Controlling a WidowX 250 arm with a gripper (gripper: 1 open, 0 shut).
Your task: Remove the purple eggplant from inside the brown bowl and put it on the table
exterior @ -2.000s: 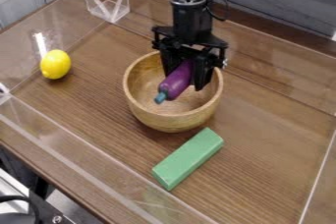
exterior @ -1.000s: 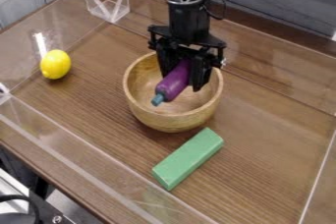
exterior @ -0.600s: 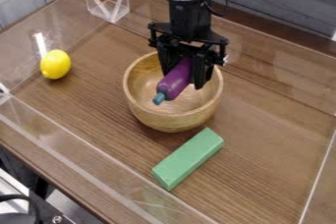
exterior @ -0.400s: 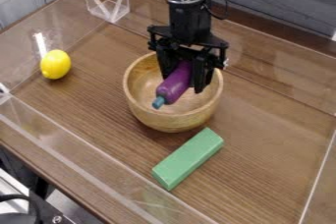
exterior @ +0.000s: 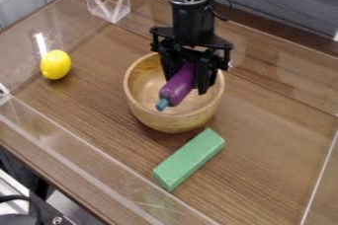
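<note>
Tilting purple eggplant (exterior: 176, 84) (stem cap lowest)

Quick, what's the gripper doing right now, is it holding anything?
Gripper: jaws closed on the purple eggplant, over the brown bowl.

place: robot lab/test bench | signs: wood-grain table (exterior: 284, 120) w/ clear acrylic walls (exterior: 34, 32) round edges | toy props: lemon (exterior: 54, 65), green block (exterior: 188, 159) | black arm (exterior: 193, 2) overhead
</note>
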